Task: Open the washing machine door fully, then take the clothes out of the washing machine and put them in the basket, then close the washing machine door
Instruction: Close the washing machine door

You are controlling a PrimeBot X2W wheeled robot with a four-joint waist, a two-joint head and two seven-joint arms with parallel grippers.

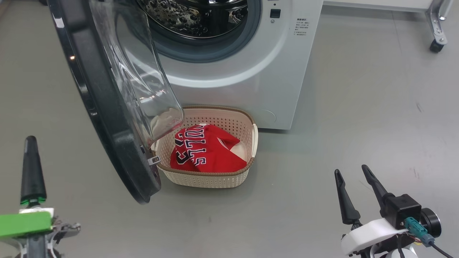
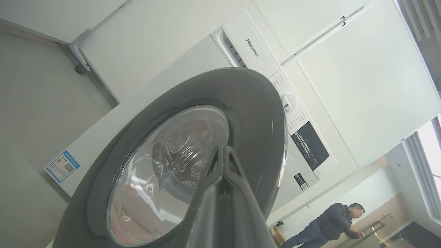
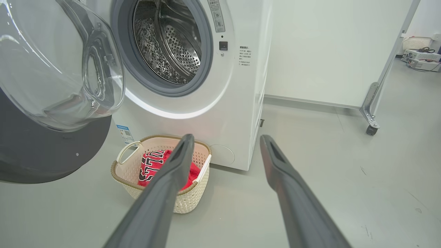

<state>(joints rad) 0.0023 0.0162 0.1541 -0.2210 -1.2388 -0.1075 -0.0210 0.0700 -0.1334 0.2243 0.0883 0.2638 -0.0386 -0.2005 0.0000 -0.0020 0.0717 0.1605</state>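
At six o'clock from the washing machine (image 1: 251, 79) sits the basket (image 1: 211, 179), the clothes (image 1: 208, 152) in it, the washing machine door (image 1: 105, 118) at its nine o'clock.

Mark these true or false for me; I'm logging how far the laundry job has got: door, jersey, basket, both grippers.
The washing machine door stands open. True.
The red Bulls jersey lies inside the washing machine. False: it lies in the basket.
The right gripper is open and empty. True.
The left gripper is open. False: it is shut.
The basket stands on the floor before the washing machine. True.
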